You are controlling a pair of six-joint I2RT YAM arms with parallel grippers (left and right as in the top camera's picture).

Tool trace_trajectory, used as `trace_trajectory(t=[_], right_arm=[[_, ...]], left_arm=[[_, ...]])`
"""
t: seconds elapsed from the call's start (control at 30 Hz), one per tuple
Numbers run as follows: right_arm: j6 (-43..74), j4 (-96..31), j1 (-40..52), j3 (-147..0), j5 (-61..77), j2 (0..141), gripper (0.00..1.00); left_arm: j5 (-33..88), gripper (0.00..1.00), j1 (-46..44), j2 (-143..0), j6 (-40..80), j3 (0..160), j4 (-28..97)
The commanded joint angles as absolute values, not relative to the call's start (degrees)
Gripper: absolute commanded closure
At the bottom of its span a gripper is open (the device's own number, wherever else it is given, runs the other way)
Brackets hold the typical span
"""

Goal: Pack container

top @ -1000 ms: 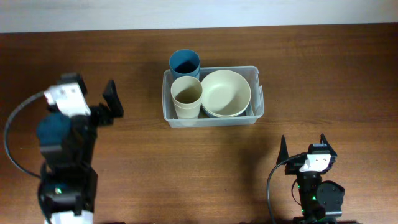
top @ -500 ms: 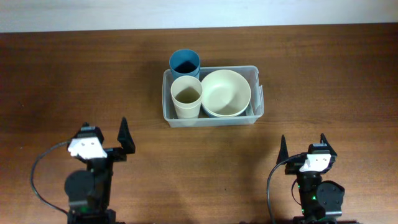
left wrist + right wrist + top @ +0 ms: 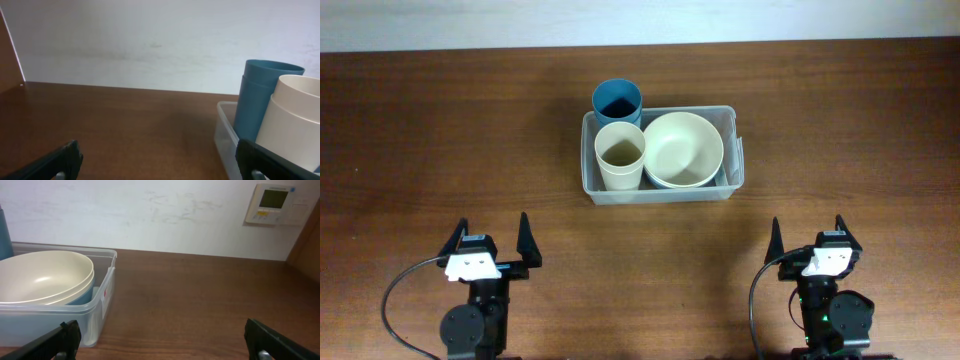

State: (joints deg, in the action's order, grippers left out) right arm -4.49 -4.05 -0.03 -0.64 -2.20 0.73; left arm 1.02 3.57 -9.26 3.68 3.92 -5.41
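The container (image 3: 665, 194) sits on the wooden table (image 3: 430, 130) near its middle, well apart from both grippers and farther from the robot than either.

Nearest the robot, the left gripper (image 3: 493, 224) is coming down over the bare wood at the table's near left. Its two dark fingers are spread wide, with nothing between them. The left wrist view shows the same, with the left gripper (image 3: 161, 167) empty and a finger at each lower corner. The right gripper (image 3: 808, 224) sits at the near right in the same pose, its jaws parted and empty. In its own wrist view, only bare tabletop lies between the fingers of the right gripper (image 3: 163, 345). A black cable (image 3: 388, 312) loops beside the left arm's base.

Past a stretch of bare wood comes the clear plastic bin. The container (image 3: 75, 317) has a cloudy wall and a rolled rim, and its long side faces the robot. Inside, on its left, stands an upright cream cup (image 3: 620, 156). On its right, a cream bowl (image 3: 684, 150) fills most of the space. Something bluish shows beneath the bowl (image 3: 42, 277), but I cannot tell what it is.

Behind the cream cup, at the far left corner, stands a dark blue cup (image 3: 617, 100). Its mouth overlaps the far rim from overhead. From the left wrist, the blue cup (image 3: 260, 100) seems to go down inside the container (image 3: 226, 135).

Farthest off is a white wall bearing a thermostat panel (image 3: 274, 204).
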Motion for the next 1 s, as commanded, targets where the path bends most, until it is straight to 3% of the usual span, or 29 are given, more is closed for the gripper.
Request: trace_trajectory(t=[0.0, 0.37, 0.97], right_arm=[[-4.3, -4.5, -0.4, -0.3, -2.1, 0.2, 0.01], [-4.3, -4.5, -0.4, -0.3, -2.1, 0.2, 0.01], [-4.3, -4.5, -0.4, -0.3, -2.1, 0.2, 0.01]], left_arm=[[-0.2, 0.0, 3.4, -6.5, 2.3, 1.7, -4.1], [-0.3, 0.0, 3.4, -0.3, 2.3, 1.1, 5.9], [-0.4, 0.0, 3.4, -1.4, 0.2, 1.1, 5.8]])
